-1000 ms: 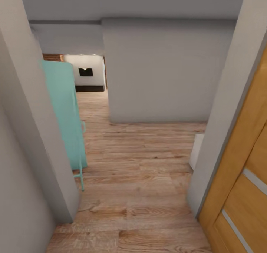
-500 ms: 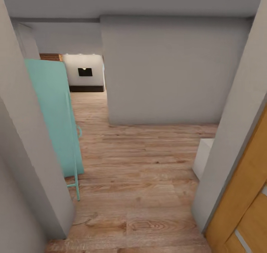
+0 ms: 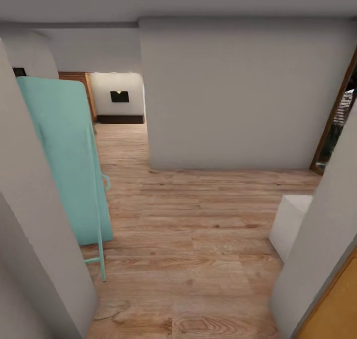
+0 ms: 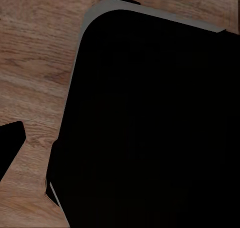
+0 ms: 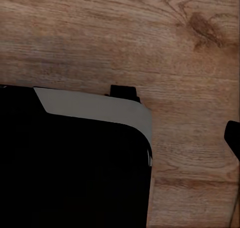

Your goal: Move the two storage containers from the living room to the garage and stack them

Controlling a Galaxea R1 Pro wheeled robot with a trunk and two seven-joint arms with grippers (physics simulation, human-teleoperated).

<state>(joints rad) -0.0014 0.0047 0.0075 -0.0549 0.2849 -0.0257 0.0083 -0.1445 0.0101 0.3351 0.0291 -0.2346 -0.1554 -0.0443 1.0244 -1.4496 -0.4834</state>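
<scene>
The robot stands in a doorway, looking out over a light wood plank floor point(image 3: 198, 239) into a hallway. A grey wall block point(image 3: 238, 91) faces it across the middle of the frame. At the left a tall mint-green panel on thin legs point(image 3: 67, 160) leans by the near grey wall, and at the lower right sits a small white box point(image 3: 290, 222) beside a sliver of orange wooden door point(image 3: 337, 309). Through the gap at the upper left, a far room shows a white wall with a small dark opening point(image 3: 119, 96).

No red-orange storage containers are anywhere I can see, so this looks like the travelling step, heading off to fetch them. Both wrist cameras look down past a black body with a grey edge point(image 5: 95, 107) at the planks; I cannot tell whether either end effector is open or closed.

Next it likely needs to roll forward and steer left through that gap, clearing the green panel.
</scene>
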